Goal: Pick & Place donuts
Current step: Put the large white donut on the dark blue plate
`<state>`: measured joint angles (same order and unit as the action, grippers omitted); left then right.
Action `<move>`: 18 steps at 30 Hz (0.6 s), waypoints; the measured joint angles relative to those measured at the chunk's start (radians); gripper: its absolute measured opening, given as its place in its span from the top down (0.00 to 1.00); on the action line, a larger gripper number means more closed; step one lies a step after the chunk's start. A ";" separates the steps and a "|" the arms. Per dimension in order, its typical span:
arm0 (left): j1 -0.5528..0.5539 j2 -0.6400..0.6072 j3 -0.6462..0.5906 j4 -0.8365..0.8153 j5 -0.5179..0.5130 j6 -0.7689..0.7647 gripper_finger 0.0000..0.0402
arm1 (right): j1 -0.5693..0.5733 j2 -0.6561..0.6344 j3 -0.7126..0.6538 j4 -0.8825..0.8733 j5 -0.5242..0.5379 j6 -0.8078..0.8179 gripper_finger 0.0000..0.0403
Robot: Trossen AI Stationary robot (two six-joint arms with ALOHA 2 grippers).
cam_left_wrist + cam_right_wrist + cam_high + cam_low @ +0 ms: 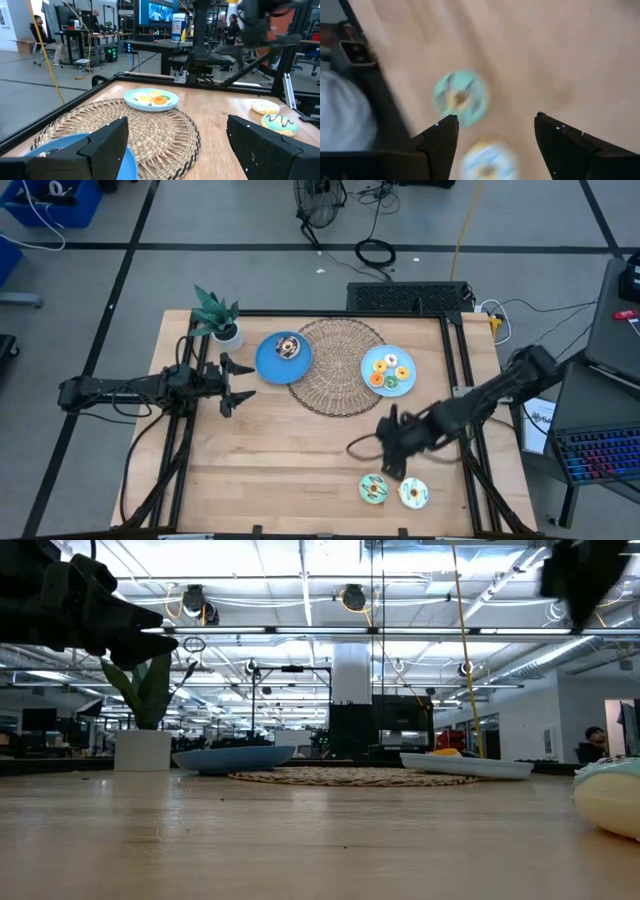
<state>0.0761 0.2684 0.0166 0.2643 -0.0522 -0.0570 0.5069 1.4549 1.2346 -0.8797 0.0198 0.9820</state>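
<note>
Green-frosted donut streaked with dark lines, white-frosted donut (yellow-centred), blue plates, tan woven wicker mat, pale wood table.

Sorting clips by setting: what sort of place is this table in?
Probably a robotics lab in an open-plan office: a wooden table on a metal frame, rows of desks with monitors beyond it, seated people, and cables on a grey floor.

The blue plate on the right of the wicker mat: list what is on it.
The right blue plate holds several small donuts, orange, yellow and green among them; an exact count is unclear. It overlaps the wicker mat, so what lies beneath the plate is hidden.
</note>
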 joint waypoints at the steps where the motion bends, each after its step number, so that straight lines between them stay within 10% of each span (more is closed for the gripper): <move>1: 0.000 0.000 0.000 0.001 0.000 0.000 0.16 | 0.014 0.039 0.033 -0.029 -0.052 0.087 0.40; 9: 0.000 0.000 0.000 0.001 0.000 0.000 0.16 | 0.148 0.222 0.065 0.023 -0.242 0.612 0.40; 18: 0.000 0.000 0.000 0.001 0.000 0.000 0.17 | 0.242 0.300 0.057 -0.060 -0.278 0.831 0.40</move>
<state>0.0761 0.2684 0.0169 0.2649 -0.0521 -0.0567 0.7488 1.7546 1.2914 -0.9402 -0.2587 1.8127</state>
